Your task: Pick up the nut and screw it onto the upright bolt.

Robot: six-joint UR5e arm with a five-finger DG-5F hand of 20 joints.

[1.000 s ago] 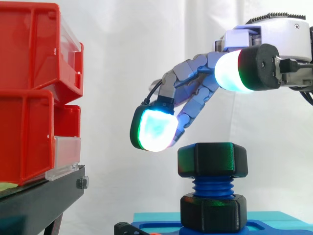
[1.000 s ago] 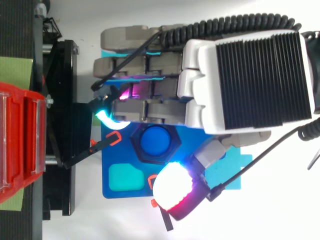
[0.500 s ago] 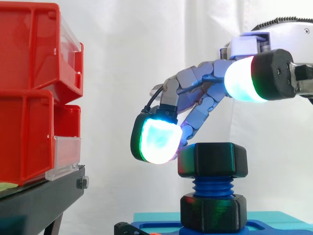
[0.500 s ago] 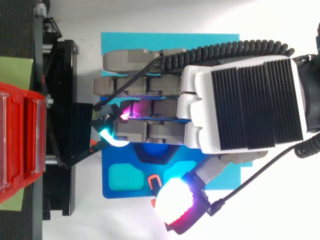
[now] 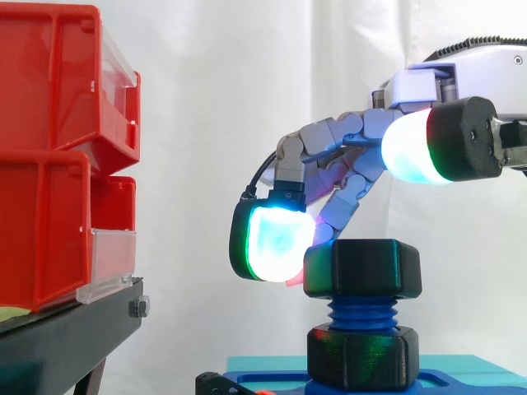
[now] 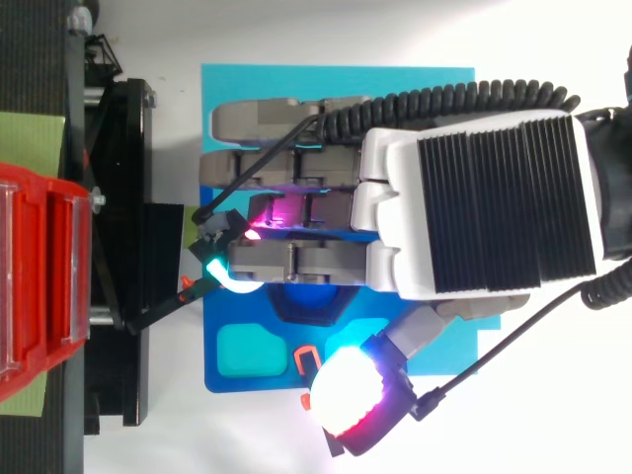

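Observation:
A black hex nut [image 5: 362, 267] sits on top of the upright blue threaded bolt [image 5: 362, 313], above a second black hex piece [image 5: 362, 358] at the bolt's foot. My hand [image 5: 329, 140] [image 6: 494, 207] hovers over the bolt, its fingers bent downward. One glowing fingertip pad [image 5: 276, 243] hangs level with the nut against its left side. The thumb pad [image 5: 412, 148] [image 6: 351, 395] stays high, off to the right and apart from the nut. From above, the fingers hide most of the nut [image 6: 306, 304].
The bolt stands on a dark blue block [image 6: 222, 380] with a teal recess [image 6: 247, 348], on a teal mat [image 6: 336, 84]. Red bins [image 5: 58, 164] [image 6: 39, 286] are stacked on a black stand [image 5: 66, 337] to the left.
My hand has come down and shifted over the bolt, covering it from above. The front fingertip pad dropped slightly from up and left of the nut to beside its left face.

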